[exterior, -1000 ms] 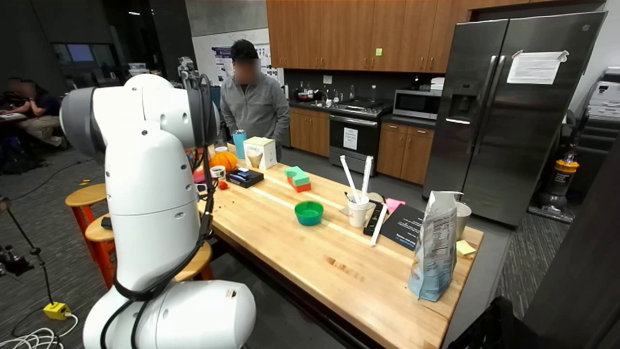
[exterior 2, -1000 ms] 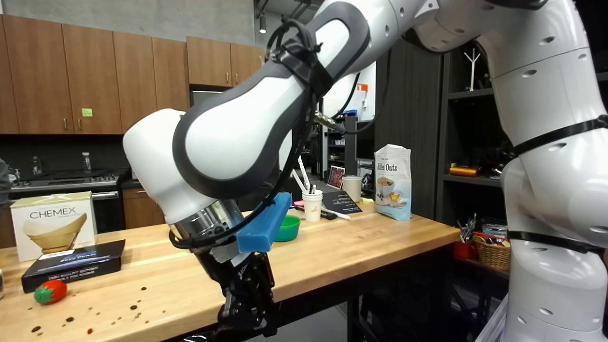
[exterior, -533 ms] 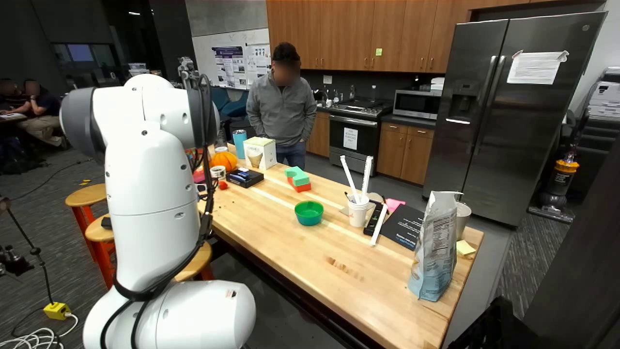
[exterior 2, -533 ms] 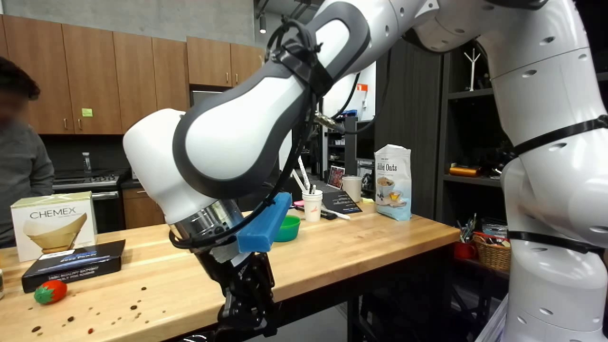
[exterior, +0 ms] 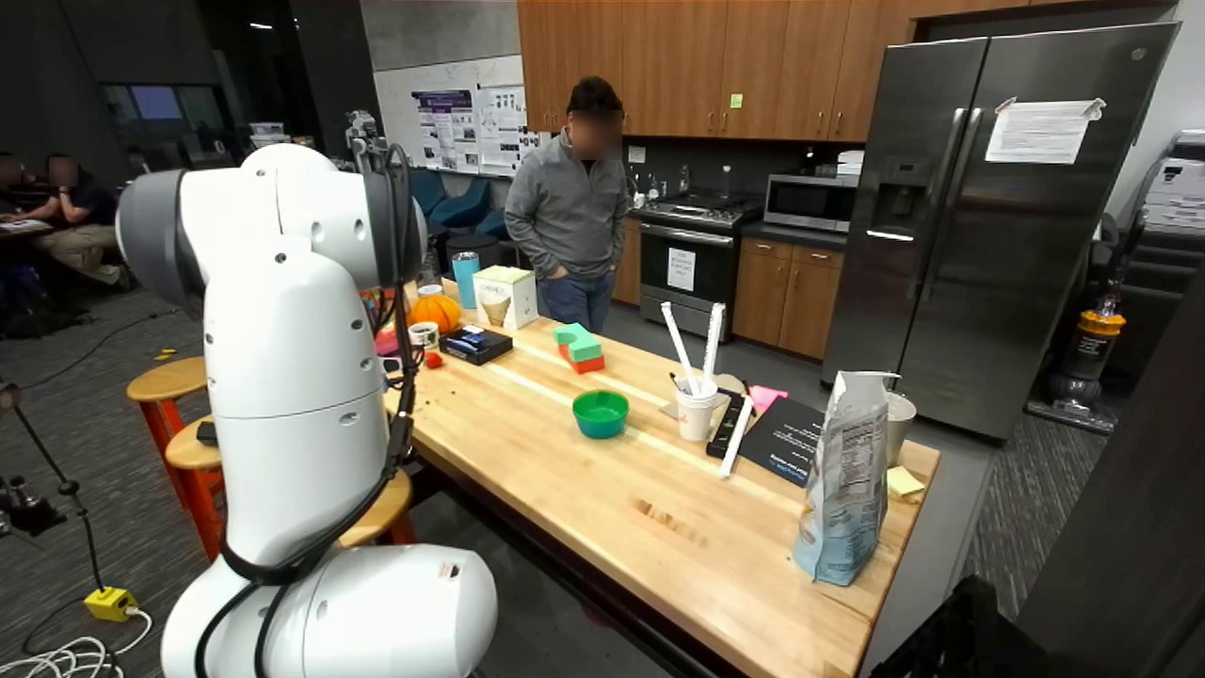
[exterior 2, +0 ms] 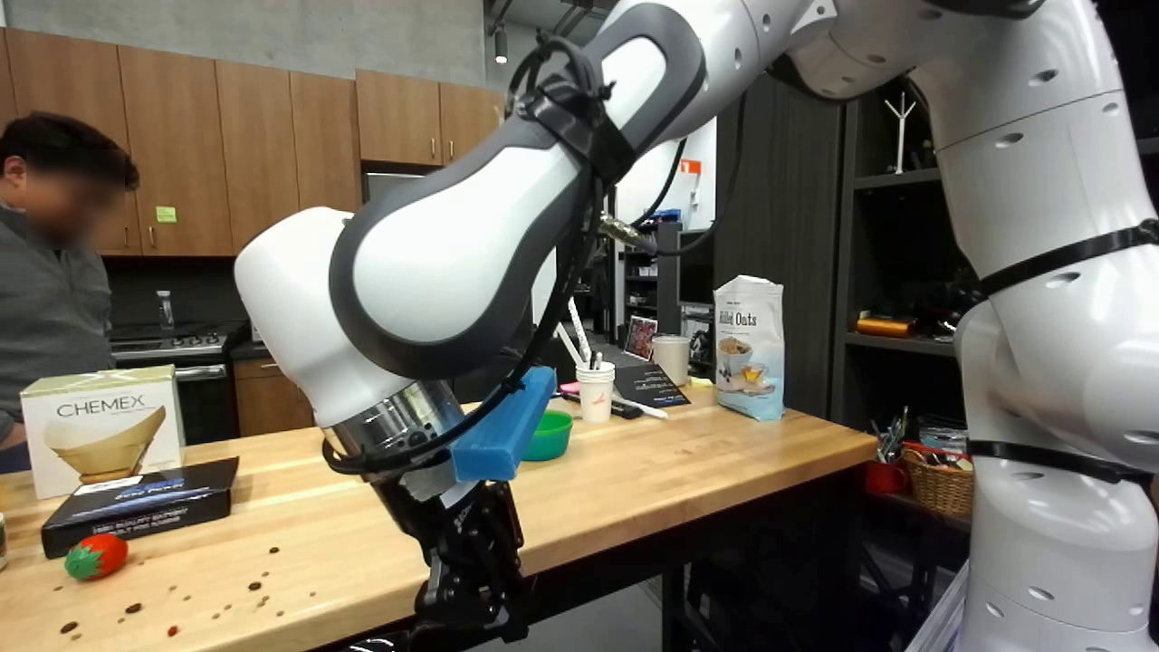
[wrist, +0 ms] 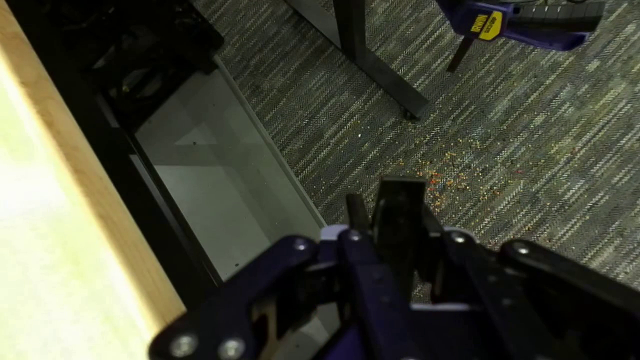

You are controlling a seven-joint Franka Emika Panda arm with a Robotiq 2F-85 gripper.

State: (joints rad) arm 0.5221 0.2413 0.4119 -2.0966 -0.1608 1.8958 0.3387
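Right now, we see the fingers hanging tilted downward beside the long edge of the wooden desk. They are slightly apart; whether the dark piece at their tips is something gripped or part of them, we cannot tell. The desk lies nearest to them, its edge running slantwise down the wrist view, where we also look past the fingers at carpet scattered with bright specks. On the desk we find a small red thing with a green top just beside a flat black box, a green bowl near a paper cup, and a bag of oats standing upright near one end.
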